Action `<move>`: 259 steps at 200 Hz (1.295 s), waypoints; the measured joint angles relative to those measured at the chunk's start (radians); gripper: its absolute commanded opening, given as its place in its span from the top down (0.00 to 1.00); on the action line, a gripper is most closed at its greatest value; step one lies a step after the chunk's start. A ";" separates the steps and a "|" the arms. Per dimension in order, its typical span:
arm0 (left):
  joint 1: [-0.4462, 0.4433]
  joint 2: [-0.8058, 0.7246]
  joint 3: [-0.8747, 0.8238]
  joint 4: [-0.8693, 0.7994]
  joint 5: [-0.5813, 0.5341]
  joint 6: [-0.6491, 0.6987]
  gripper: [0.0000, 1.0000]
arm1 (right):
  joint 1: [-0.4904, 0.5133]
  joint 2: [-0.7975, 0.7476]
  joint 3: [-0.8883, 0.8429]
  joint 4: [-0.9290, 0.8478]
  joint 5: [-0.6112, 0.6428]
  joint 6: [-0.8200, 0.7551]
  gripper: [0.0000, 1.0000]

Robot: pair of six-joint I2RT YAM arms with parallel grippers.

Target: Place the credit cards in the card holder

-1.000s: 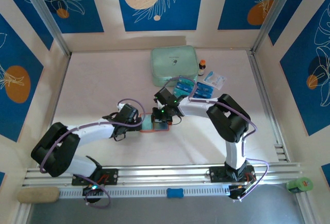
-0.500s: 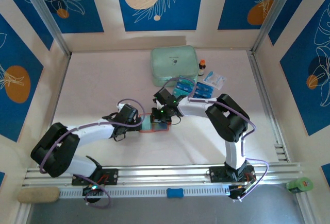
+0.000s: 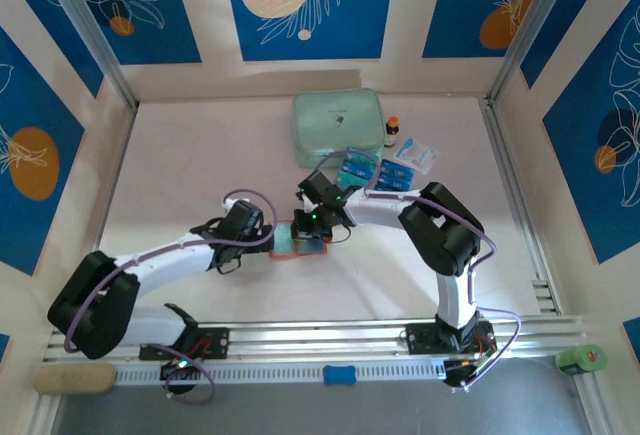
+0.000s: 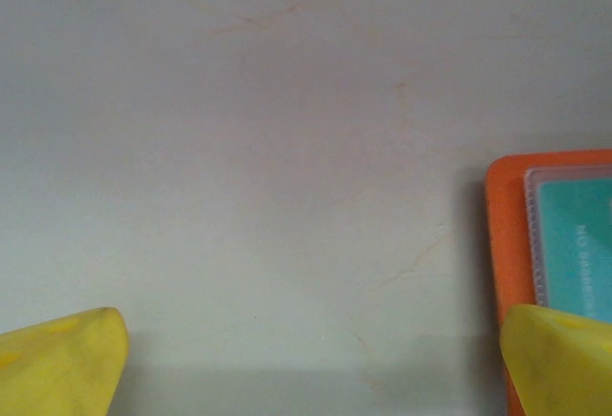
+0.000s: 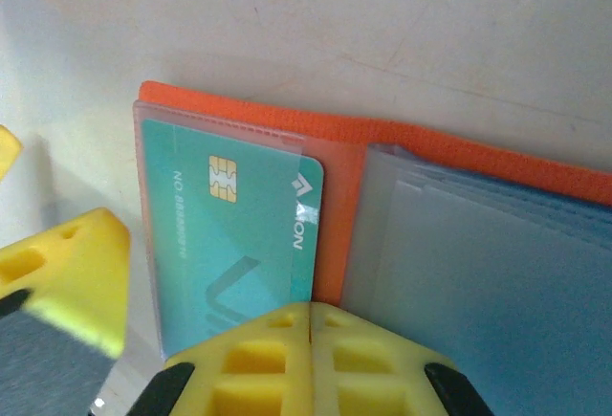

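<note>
The card holder [image 3: 300,241] lies open on the table, orange [image 5: 337,208] with clear sleeves. A teal credit card [image 5: 229,234] with a gold chip sits in its left sleeve; the same card [image 4: 579,249] shows at the right edge of the left wrist view. My right gripper [image 5: 311,354] is shut, pads together, its tips at the holder's fold with a thin bit of the holder between them. My left gripper [image 4: 311,368] is open just left of the holder, its right fingertip [image 4: 564,359] over the holder's orange edge [image 4: 502,234]. More credit cards [image 3: 355,168] lie behind the right arm.
A large mint-green zip case [image 3: 337,125] stands at the back, with a small bottle [image 3: 391,131] and a white-and-blue packet [image 3: 418,154] to its right. Metal rails [image 3: 330,337] run along the near edge. Bare table lies left of the holder.
The left arm's elbow has swung out toward the left and lower in the top view. Both grippers and the card holder stay where they were.
</note>
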 measured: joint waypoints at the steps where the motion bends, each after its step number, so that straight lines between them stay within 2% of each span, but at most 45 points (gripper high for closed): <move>1: 0.000 -0.001 0.000 0.000 0.000 0.000 0.00 | 0.000 0.000 0.000 0.000 0.000 0.000 1.00; 95: 0.006 -0.054 0.050 -0.033 0.030 -0.008 0.00 | -0.002 -0.006 -0.003 0.003 0.000 0.003 1.00; 186: -0.001 -0.061 0.093 -0.029 0.109 -0.050 0.00 | -0.069 -0.089 -0.057 0.013 -0.008 -0.001 1.00; 259: -0.105 -0.015 0.180 -0.001 0.113 -0.085 0.00 | -0.169 -0.154 -0.085 -0.039 -0.003 -0.063 1.00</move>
